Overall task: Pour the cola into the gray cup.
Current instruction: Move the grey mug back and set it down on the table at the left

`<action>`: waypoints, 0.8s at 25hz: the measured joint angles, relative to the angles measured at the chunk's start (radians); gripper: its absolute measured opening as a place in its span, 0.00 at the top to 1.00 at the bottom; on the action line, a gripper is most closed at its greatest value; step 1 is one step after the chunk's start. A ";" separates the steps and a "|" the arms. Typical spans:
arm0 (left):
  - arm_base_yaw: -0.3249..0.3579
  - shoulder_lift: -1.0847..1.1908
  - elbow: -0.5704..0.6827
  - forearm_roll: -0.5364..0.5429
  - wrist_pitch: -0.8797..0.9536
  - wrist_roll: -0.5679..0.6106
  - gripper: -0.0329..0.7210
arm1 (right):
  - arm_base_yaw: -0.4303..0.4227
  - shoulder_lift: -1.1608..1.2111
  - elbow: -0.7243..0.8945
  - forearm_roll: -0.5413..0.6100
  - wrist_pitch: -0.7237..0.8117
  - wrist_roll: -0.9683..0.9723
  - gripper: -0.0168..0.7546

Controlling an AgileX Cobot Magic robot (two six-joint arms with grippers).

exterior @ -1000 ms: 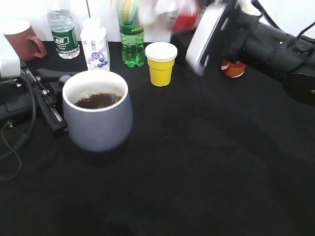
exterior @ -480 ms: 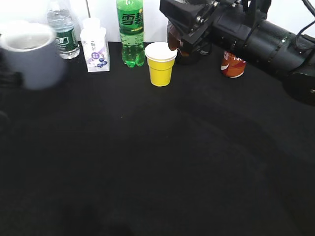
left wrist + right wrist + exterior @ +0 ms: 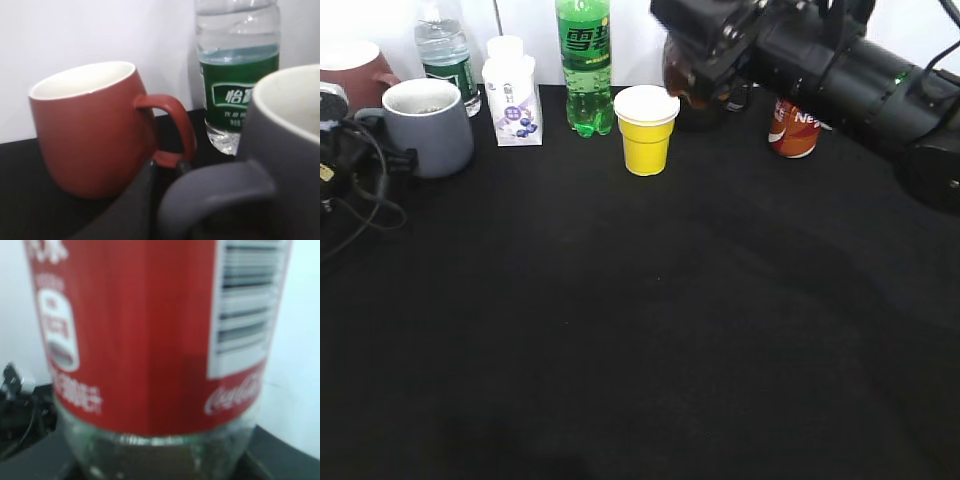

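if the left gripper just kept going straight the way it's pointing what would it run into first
Most likely the red mug: the gray cup, whose handle and wall fill the near foreground of the left wrist view, is already in the gripper. The red mug and the water bottle stand farther back. The gripper's fingers are not clearly visible, so the exact line is uncertain.

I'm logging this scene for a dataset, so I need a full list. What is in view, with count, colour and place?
gray cup: 1, blue-gray, far left, handle toward the left gripper
reddish-brown mug: 1, back left corner behind the gray cup
water bottle: 1, clear with green label, back left
small white bottle: 1, white with purple print, back row
green soda bottle: 1, back centre
yellow paper cup: 1, centre back
cola: 1, red label, back right at the right gripper
orange-brown bottle: 1, back right
table: 1, black
left gripper: far left edge
right gripper: top right
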 joint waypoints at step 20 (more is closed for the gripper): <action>-0.146 -0.626 0.512 -0.120 0.180 -0.019 0.58 | -0.340 -0.188 0.209 0.072 0.097 0.000 0.48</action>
